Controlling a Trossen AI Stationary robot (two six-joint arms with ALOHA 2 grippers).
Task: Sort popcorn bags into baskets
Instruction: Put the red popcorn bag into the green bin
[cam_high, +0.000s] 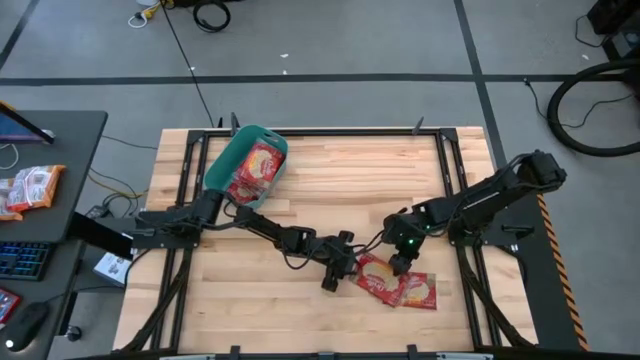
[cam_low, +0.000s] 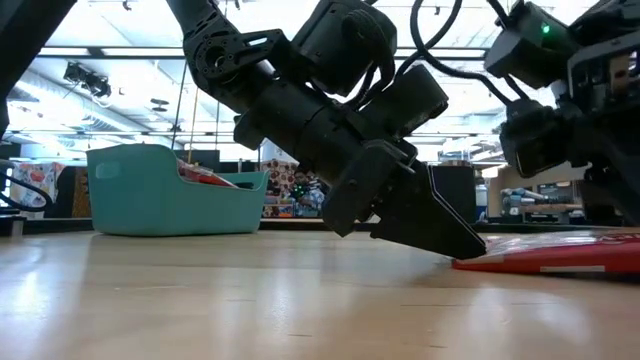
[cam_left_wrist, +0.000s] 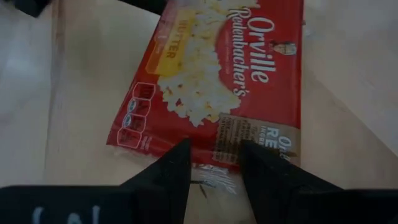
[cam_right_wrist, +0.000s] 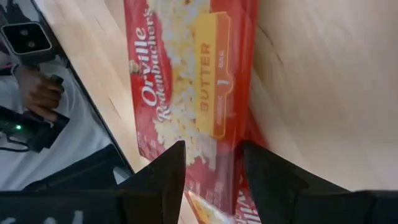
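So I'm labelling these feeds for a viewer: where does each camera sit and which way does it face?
High: overhead, looking straight down on the table, both arms and the teal tub.
Low: at tabletop height, looking level across; left gripper at a popcorn bag, tub behind.
Left wrist: on the left arm, past its open fingers onto a bag.
Right wrist: on the right arm, past its open fingers onto a bag; a person's hand beyond.
High and low share the tub.

A robotics lab or workshop: a butcher-block table (cam_high: 330, 190) stands on a grey concrete floor (cam_high: 350, 40) marked with dark tape lines, cables (cam_high: 590, 110) lie loose, and a desk (cam_high: 50, 200) with a keyboard (cam_high: 22, 260) sits beside the table's left edge.
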